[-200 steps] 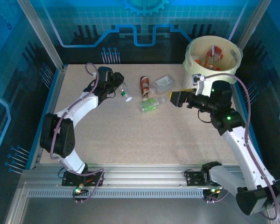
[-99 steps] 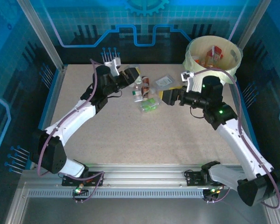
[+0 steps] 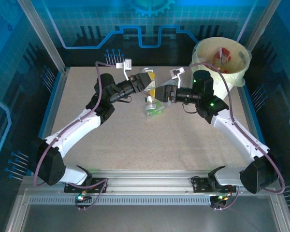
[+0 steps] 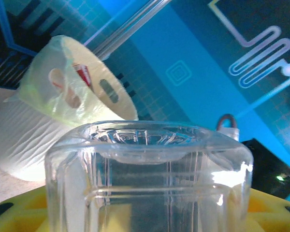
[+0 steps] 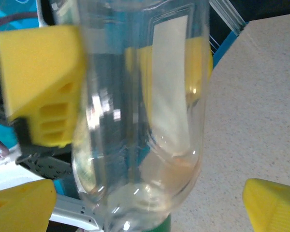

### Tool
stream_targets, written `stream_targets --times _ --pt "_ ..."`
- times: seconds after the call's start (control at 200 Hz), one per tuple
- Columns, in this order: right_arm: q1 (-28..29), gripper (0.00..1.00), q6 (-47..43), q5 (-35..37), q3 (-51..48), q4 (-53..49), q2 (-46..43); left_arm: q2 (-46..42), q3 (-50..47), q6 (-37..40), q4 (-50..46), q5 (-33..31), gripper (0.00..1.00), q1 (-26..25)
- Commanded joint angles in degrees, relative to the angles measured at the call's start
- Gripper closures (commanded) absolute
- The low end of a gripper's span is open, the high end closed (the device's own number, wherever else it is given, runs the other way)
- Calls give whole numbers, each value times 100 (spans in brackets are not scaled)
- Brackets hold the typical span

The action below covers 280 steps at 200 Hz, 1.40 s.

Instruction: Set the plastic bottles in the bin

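1. Both arms have been brought together since the earlier frames: the left gripper [image 3: 151,83], before at the left part of the far edge of the table [image 3: 135,140], is now near its middle, and the right gripper [image 5: 146,205] was swung away from the bin [image 3: 232,77].
2. A clear bottle [image 4: 150,174] is clamped in the left gripper, raised above the table.
3. Its neck end is placed between the right gripper's widely spread fingers [image 5: 273,203], seemingly not yet touched.
4. The bin is found at the far right corner.
5. For a good handover, the right jaws should be closed on the body first; only then should the left grip be released, since thin plastic may slip.
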Motion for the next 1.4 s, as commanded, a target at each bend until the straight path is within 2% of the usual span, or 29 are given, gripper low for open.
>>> stream_targets --times 0.0,0.125,0.33,0.515,0.645,0.76,0.84,1.0,1.161,1.261,1.396 --pt "133 0 533 -200 87 832 177 -102 -143 -445 749 108 67 -50" --pt "171 2 901 -387 126 1436 352 -46 -178 -648 998 126 67 -77" --pt "318 15 1318 -595 191 2091 581 56 -336 -888 1343 66 66 -119" --pt "365 31 1304 -654 139 2141 509 129 -425 -1001 1527 28 66 -138" --pt "357 44 972 -388 81 1691 330 81 -479 -914 1413 -25 64 -148" --pt "333 51 670 -83 48 1196 173 46 -514 -816 1233 -110 56 -148" --pt "313 54 349 186 109 650 85 3 -482 -619 1067 -82 47 -146" --pt "285 59 -217 1092 -3 -280 -183 -396 -175 376 -440 -391 25 -143" --pt "142 61 -507 1548 -61 -788 -384 -818 -187 956 -1235 -949 7 -137" --pt "-12 62 -777 1953 59 -1294 -514 -1079 -193 1236 -1780 -1344 1 -138" --pt "-377 62 -1229 2477 376 -2065 -674 -1456 -273 1558 -2548 -2098 1 -138"
